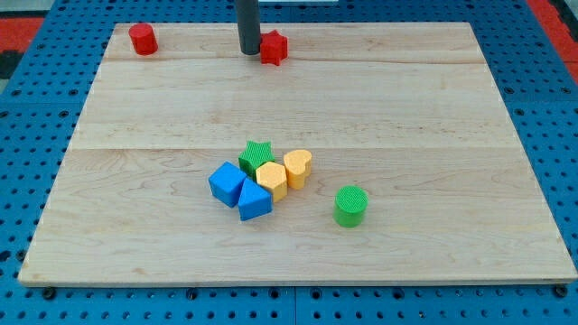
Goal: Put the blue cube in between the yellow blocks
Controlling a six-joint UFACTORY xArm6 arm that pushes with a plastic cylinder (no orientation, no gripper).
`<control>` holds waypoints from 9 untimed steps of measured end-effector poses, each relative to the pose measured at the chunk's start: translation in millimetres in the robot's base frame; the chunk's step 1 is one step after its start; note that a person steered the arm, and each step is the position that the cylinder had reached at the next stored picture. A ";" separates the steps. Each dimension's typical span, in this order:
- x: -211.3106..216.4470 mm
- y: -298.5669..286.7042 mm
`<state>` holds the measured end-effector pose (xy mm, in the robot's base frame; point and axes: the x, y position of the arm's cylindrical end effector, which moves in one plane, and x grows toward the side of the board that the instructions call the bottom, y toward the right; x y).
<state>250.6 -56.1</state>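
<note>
Counting two blue, two yellow, two green, two red blocks; blue cube (pixel 226 183) sits corner-forward; our tip (pixel 249 51) touches the red star (pixel 274 47), grasping nothing.

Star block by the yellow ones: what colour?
Green; the star block shows in the camera view, at the cluster's top.

The dark rod (pixel 248 25) is cut off by the view's top edge, so the arm above it is out of sight. The green star (pixel 256 154) is partly hidden behind the yellow hexagonal block (pixel 272 179) and the blue cube (pixel 227 182). The blue triangular block (pixel 255 200) covers part of the cube's side. The red block (pixel 274 47) beside my tip (pixel 249 51) has a star shape.
</note>
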 end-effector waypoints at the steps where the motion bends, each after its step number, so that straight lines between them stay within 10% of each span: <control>1: 0.0 5.1; 5: 52.1 -62.5; 9: 271.6 -85.4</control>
<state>522.1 -141.5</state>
